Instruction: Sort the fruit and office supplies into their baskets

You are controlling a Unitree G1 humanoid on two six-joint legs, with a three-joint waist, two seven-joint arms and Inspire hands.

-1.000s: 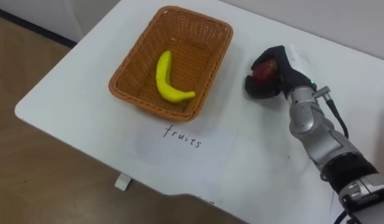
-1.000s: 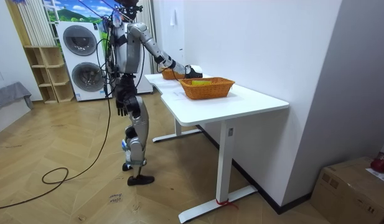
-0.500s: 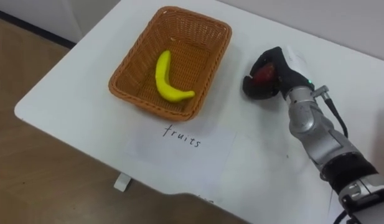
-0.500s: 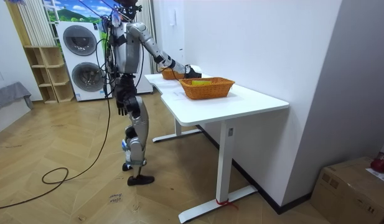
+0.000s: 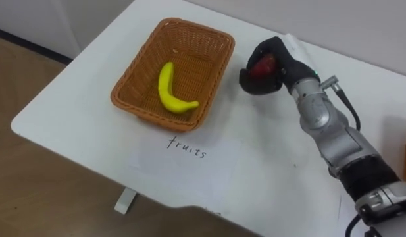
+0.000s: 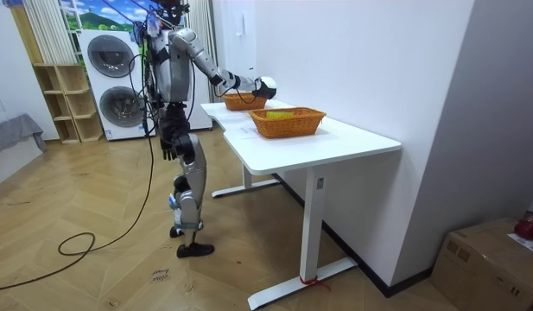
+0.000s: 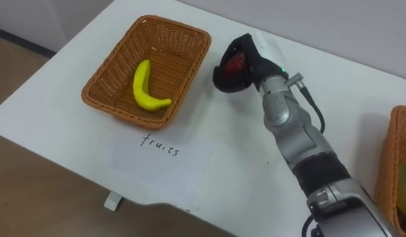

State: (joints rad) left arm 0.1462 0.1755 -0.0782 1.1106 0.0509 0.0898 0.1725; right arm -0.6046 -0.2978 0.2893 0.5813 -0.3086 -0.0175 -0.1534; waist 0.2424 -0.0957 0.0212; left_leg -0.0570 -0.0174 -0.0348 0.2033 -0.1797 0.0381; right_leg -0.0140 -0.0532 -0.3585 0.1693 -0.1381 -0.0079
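My right hand is shut on a red fruit and holds it above the white table. It hangs just to the right of the brown wicker basket. A yellow banana lies inside that basket. In the right eye view the red fruit shows between the dark fingers of my right hand. In the room view I stand at the table's edge with my right arm stretched over it, and my left hand hangs by my hip.
A paper label lies on the table in front of the basket. A second wicker basket shows at the right edge. The table's near-left edge drops to the wooden floor. Washing machines stand behind me.
My right hand has lifted the red fruit off the table and carried it left, closer to the basket with the banana. The eye view has shifted a little.
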